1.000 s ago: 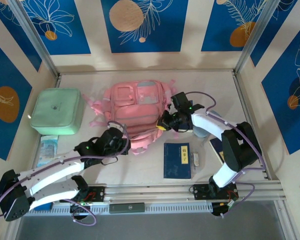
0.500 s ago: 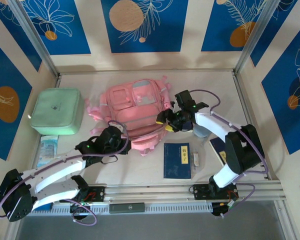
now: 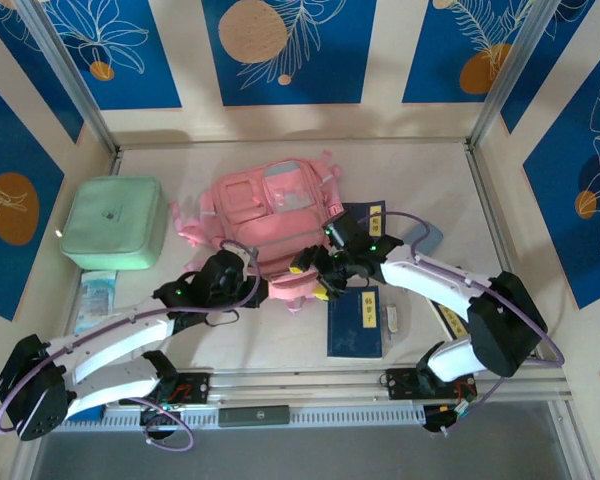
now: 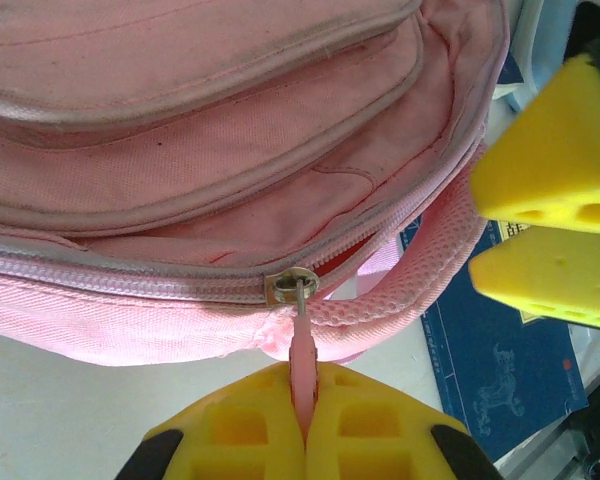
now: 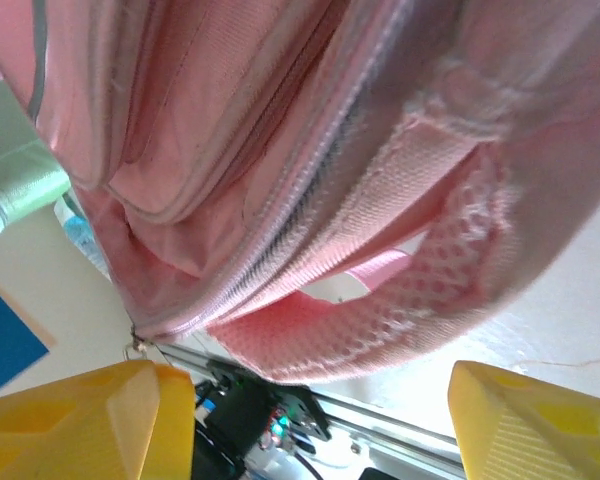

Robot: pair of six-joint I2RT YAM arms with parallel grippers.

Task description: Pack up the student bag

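On soft pink bag [image 4: 230, 150]: L gripper [image 4: 302, 425] pinches zip-tab [image 4: 302, 345].

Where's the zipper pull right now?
Left wrist view, bottom centre: the zipper pull, at the student bag's near edge, is pinched in the left gripper.

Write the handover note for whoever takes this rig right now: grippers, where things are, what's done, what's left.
Left gripper: shut on the pink zipper pull at the near edge of the student bag.
Right gripper: open, holding nothing, jaws either side of the bag's mesh handle.
The bag lies flat mid-table. The mint-green case is to its left, and a blue book lies on the table in front of it.
Done: zipper pull gripped; the zipper shows only a small gap beside the slider.
Left: probably open the zipper fully, then load the items.
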